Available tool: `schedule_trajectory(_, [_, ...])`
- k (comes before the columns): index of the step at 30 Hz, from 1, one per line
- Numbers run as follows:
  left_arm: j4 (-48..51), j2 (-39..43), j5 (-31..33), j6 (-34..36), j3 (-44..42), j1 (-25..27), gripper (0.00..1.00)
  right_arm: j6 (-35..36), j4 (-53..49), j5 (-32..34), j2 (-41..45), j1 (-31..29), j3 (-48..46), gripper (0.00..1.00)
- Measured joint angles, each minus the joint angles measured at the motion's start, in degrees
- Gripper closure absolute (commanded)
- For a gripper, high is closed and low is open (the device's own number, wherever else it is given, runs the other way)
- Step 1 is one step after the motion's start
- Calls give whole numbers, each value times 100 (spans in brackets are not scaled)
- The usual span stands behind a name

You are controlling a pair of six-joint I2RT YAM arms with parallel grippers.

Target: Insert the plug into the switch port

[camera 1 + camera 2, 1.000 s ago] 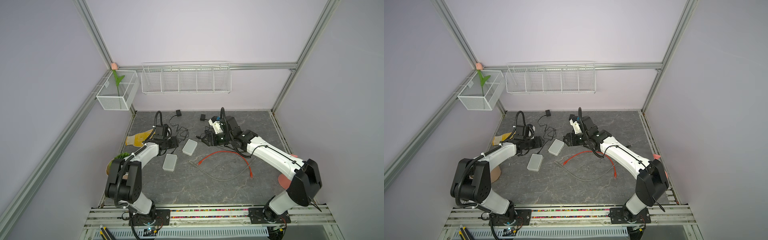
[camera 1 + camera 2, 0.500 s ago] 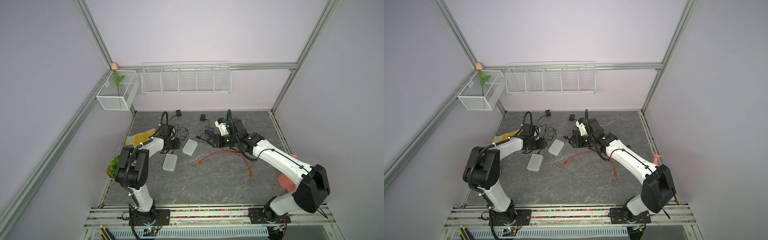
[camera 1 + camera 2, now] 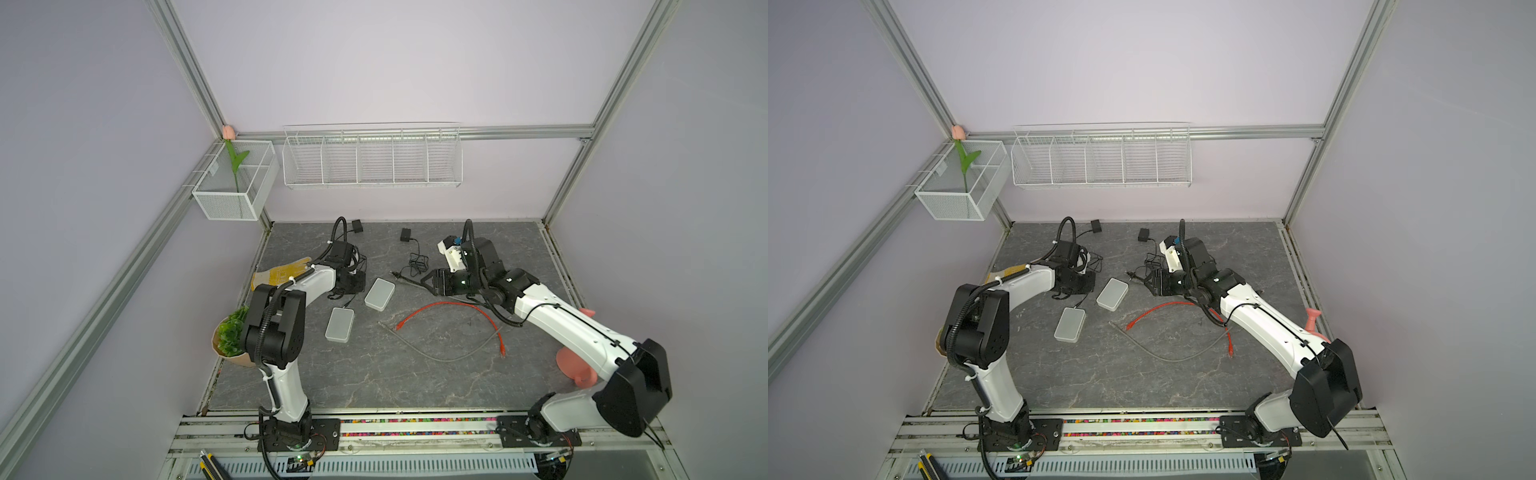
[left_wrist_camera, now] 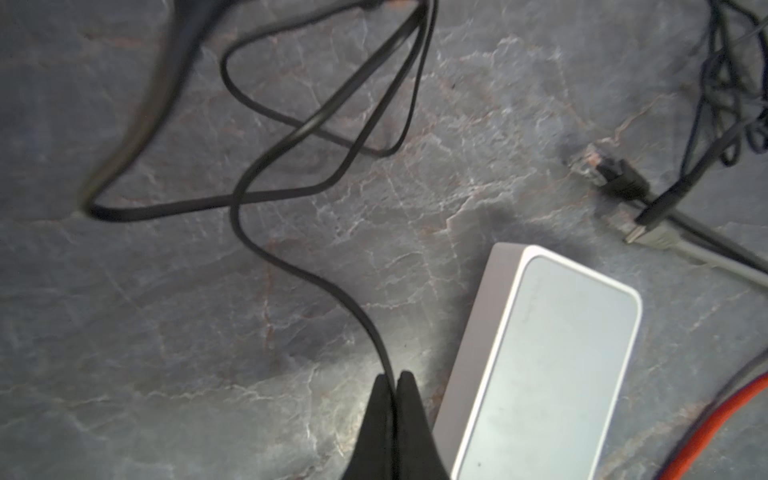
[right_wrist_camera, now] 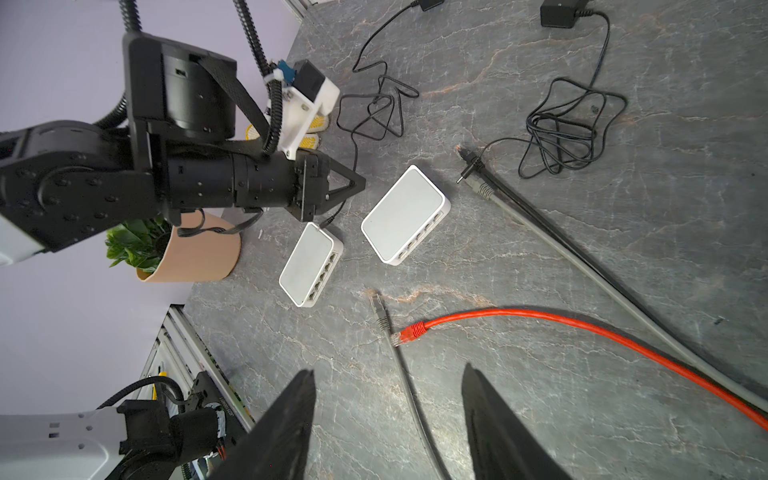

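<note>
Pinches a thin black cord [image 4: 235, 216] between the shut jaws of the left gripper [image 4: 392, 386], just beside a white network switch [image 4: 561, 353]. Holds the right gripper [image 5: 387, 370] wide open and empty above the table [image 5: 665, 216], near a red Ethernet cable [image 5: 540, 318]. Leaves the barrel plug [image 5: 467, 171] lying free across a grey Ethernet connector [image 5: 482, 189], near that switch

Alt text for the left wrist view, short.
The left end effector, shut, pinches a thin black cable that loops away across a grey marbled tabletop. A white switch lies close beside it; a red cable crosses one corner.
</note>
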State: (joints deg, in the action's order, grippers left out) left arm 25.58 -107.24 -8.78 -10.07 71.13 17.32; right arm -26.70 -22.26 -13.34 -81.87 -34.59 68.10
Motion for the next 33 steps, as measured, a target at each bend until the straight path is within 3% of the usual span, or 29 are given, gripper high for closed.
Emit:
schedule_trajectory(5, [221, 358, -28, 17, 306, 0, 100, 66, 114, -201, 4, -15, -114, 37])
schedule_trajectory(13, [-328, 1952, -570, -538, 55, 33, 100, 273, 776, -988, -11, -505, -214, 31])
schedule_trajectory(22, [-1665, 2942, -1115, -1567, -1508, 365, 100, -11, 2258, -1794, -474, -754, -579, 38])
schedule_trajectory(27, [-2133, 3331, -1224, -1963, -1823, 402, 100, -136, 2588, -1939, -737, -774, -549, 49])
schedule_trajectory(33, [-2632, 3569, -1274, -2251, -1991, 485, 100, -227, 2721, -1958, -1106, -828, -387, 50])
